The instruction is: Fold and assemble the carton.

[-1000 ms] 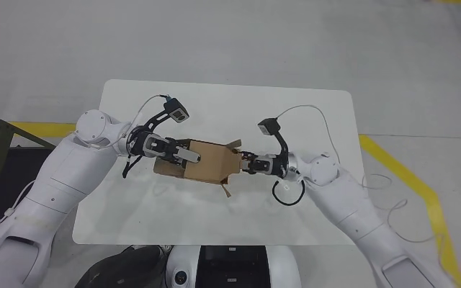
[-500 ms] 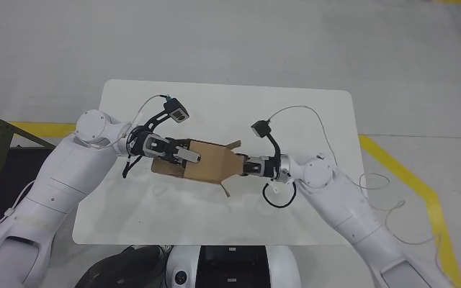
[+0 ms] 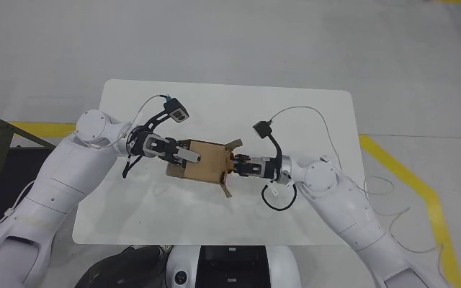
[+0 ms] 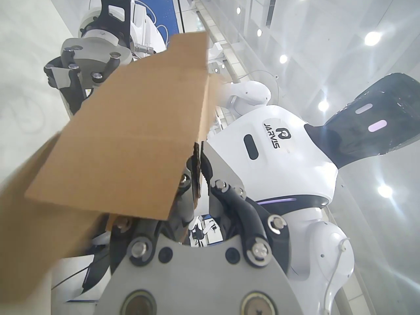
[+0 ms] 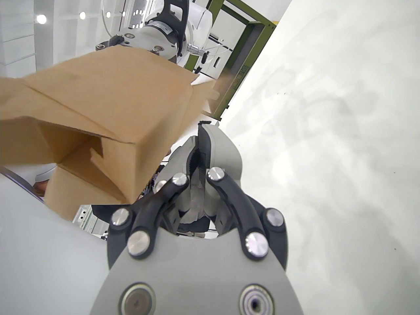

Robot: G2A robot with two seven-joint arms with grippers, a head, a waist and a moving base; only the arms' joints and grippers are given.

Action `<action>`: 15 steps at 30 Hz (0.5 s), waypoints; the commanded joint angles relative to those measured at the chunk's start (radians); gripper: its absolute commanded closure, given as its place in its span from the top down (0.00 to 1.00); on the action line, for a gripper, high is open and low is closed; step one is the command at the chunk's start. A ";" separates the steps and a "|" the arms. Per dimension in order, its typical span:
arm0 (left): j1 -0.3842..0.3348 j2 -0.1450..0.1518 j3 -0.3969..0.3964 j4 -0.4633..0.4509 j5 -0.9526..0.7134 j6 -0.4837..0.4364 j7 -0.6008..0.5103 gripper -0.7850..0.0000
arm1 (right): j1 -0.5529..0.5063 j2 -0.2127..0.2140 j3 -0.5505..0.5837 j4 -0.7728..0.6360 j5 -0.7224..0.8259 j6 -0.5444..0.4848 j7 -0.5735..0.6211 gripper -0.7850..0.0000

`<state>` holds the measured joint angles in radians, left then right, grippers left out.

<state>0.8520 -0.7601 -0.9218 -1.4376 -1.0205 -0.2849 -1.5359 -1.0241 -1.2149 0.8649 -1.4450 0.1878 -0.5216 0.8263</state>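
A brown cardboard carton (image 3: 205, 162) is held well above the middle of the white table (image 3: 288, 108), partly folded up. My left gripper (image 3: 189, 155) is at its left end, shut on a panel edge; in the left wrist view the cardboard (image 4: 131, 132) runs down into the closed fingers (image 4: 199, 162). My right gripper (image 3: 234, 167) is at the carton's right end, fingers shut with nothing between them (image 5: 199, 132), tips against the cardboard (image 5: 108, 93). Two small flaps (image 3: 232, 144) stick out at that end.
A thin white cable (image 3: 317, 119) loops from the right arm over the table's right half. A green metal frame (image 5: 242, 34) stands beyond the table's left edge. Bare tabletop (image 5: 328, 99) lies around the carton.
My right gripper has moved left into the carton's right end. The carton looks shorter from left to right now, its left end drawn in. The left gripper has stayed in place.
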 commanded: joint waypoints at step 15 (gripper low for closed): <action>0.000 0.000 0.000 0.000 0.001 0.000 0.000 0.00 | -0.023 0.002 0.031 -0.001 0.049 -0.020 0.005 0.33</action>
<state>0.8520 -0.7601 -0.9218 -1.4376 -1.0205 -0.2849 -1.5359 -1.0438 -1.2136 0.8908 -1.4451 0.2328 -0.5364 0.8313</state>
